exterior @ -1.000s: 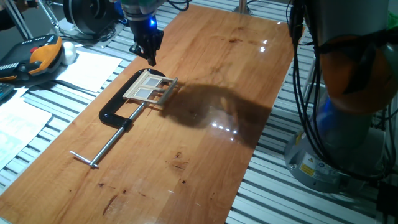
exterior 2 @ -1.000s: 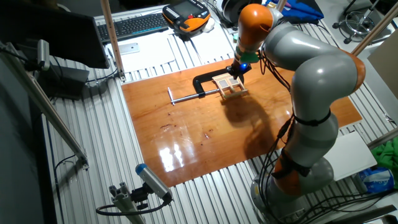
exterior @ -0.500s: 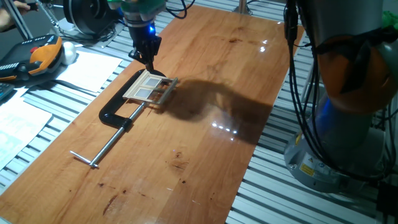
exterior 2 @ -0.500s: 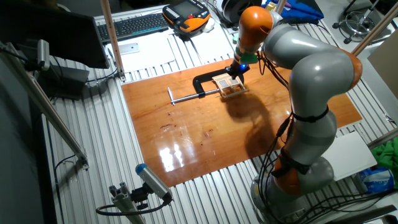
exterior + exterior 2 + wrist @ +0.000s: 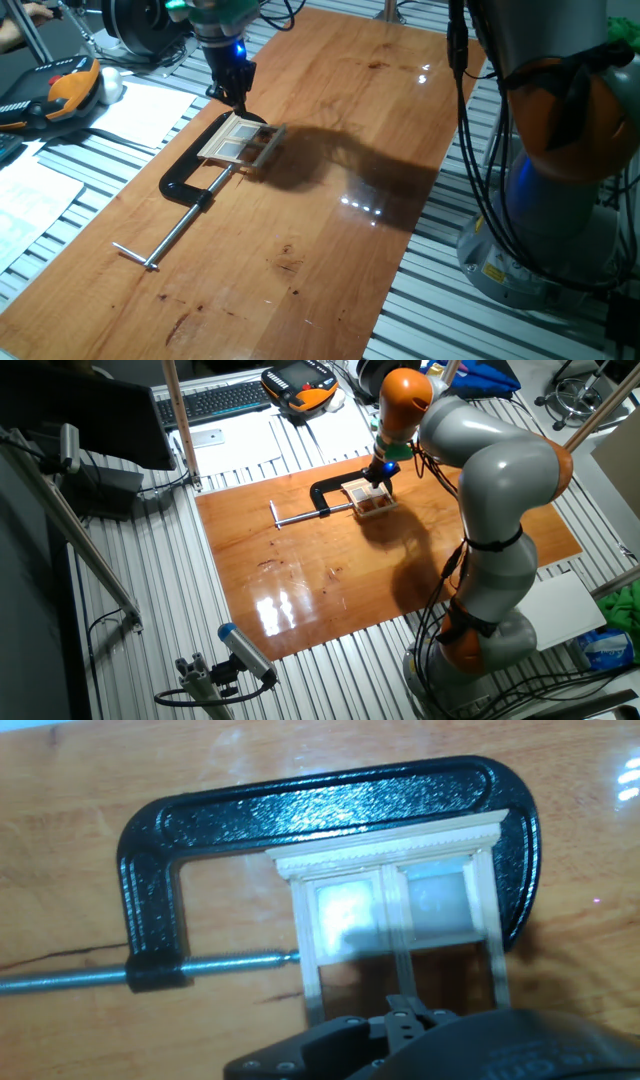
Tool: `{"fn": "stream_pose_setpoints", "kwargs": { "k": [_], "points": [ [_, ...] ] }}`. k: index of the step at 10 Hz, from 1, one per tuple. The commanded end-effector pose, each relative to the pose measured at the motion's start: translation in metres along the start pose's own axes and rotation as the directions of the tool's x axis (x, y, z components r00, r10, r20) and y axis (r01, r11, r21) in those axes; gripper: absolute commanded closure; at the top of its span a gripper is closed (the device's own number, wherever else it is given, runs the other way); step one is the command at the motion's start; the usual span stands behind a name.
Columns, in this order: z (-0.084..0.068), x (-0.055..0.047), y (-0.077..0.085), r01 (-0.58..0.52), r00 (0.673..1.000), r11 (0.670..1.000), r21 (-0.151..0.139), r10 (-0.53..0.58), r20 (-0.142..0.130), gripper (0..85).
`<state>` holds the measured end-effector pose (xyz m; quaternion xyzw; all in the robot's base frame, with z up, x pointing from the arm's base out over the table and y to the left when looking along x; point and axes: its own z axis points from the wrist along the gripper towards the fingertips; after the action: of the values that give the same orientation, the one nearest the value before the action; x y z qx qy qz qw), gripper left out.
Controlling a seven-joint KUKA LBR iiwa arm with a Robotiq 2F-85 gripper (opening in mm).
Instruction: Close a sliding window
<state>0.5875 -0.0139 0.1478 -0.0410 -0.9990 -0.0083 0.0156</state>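
Note:
The sliding window is a small pale wood frame lying flat on the table, held in the jaw of a black C-clamp. In the hand view the window shows two panes, and its side rails run down toward the camera. My gripper hangs just above the window's far end, fingers together and holding nothing. In the other fixed view the gripper sits right by the window. In the hand view the fingertips meet at the bottom edge, over the window's lower end.
The clamp's steel screw bar runs toward the table's near left edge. Papers and an orange and black pendant lie off the table's left side. The arm's base stands at the right.
My gripper has come down slightly above the window's far end. The window and clamp look unmoved.

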Motion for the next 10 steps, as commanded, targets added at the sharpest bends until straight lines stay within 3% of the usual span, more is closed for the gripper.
{"fn": "stream_pose_setpoints", "kwargs": {
  "k": [1,6,10],
  "points": [
    [0.001,-0.004,-0.006,0.006,1.000,1.000,-0.002,-0.006,-0.001,85.0],
    [0.028,-0.009,-0.015,0.001,1.000,1.000,-0.030,0.000,0.018,85.0],
    [0.042,-0.011,-0.024,-0.002,1.000,1.000,-0.023,0.003,0.029,85.0]
  ]
}}
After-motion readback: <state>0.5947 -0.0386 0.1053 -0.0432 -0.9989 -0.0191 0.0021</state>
